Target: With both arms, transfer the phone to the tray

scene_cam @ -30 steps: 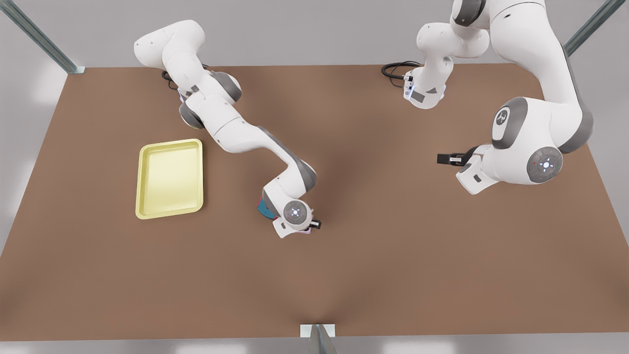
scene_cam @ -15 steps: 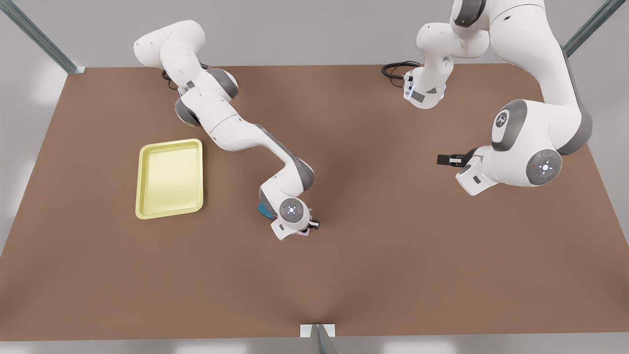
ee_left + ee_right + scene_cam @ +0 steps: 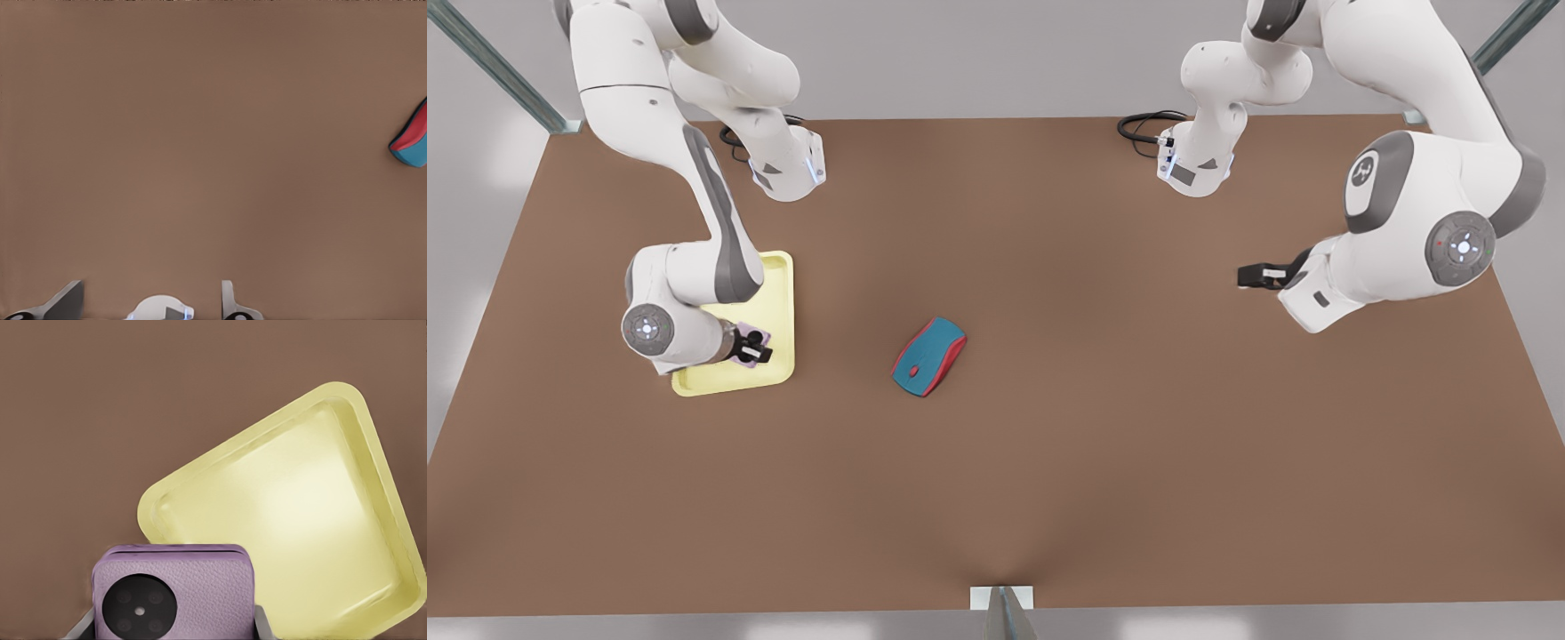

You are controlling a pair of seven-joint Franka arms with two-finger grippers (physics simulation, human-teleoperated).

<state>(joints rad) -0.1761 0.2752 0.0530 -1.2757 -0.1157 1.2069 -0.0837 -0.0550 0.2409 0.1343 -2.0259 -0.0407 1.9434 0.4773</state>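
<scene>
Carrying the phone [image 3: 175,595] pinched upright, right pincer [image 3: 752,346] hangs over the tray [image 3: 781,267]; release lies directly below. Left pincer [image 3: 1249,276], fingers spread, waits well apart above the bench [image 3: 1049,462].

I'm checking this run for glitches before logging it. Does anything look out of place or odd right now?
Nothing stands out. The right gripper holds the phone above the tray, the mouse lies flat on the table, and the left gripper waits open at the front view's right.

Right pincer [image 3: 754,345] clamped, left pincer [image 3: 1249,276] parted
</scene>
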